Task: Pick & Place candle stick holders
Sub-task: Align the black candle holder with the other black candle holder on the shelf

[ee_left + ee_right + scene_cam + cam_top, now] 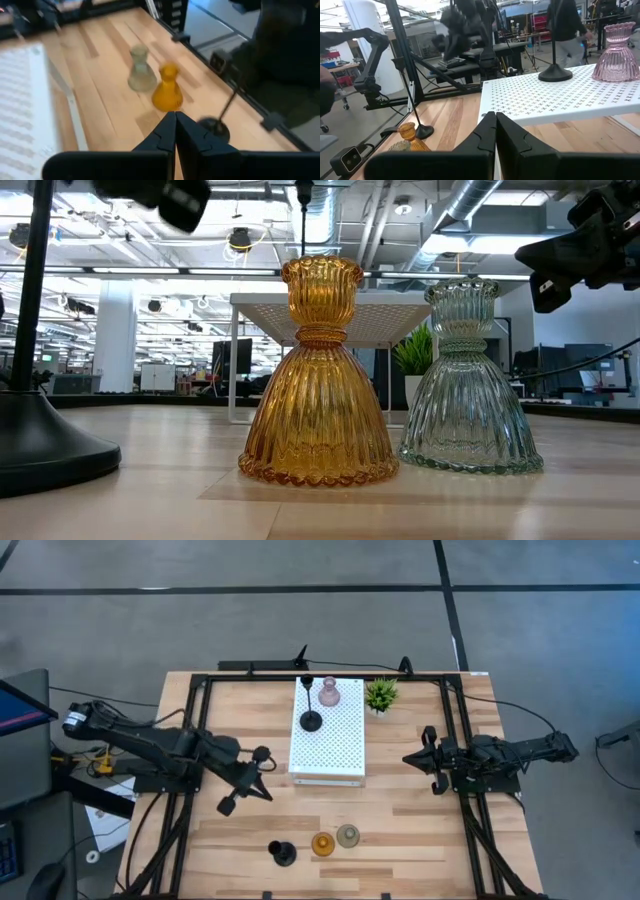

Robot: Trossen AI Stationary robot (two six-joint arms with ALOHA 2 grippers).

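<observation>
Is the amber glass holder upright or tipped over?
Upright. The amber holder stands on its wide scalloped base on the table, cup opening upward, beside the grey-green holder.

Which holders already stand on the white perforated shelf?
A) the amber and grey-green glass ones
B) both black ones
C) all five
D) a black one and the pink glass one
D: in the high view a black holder and the pink holder stand on the shelf.
</observation>
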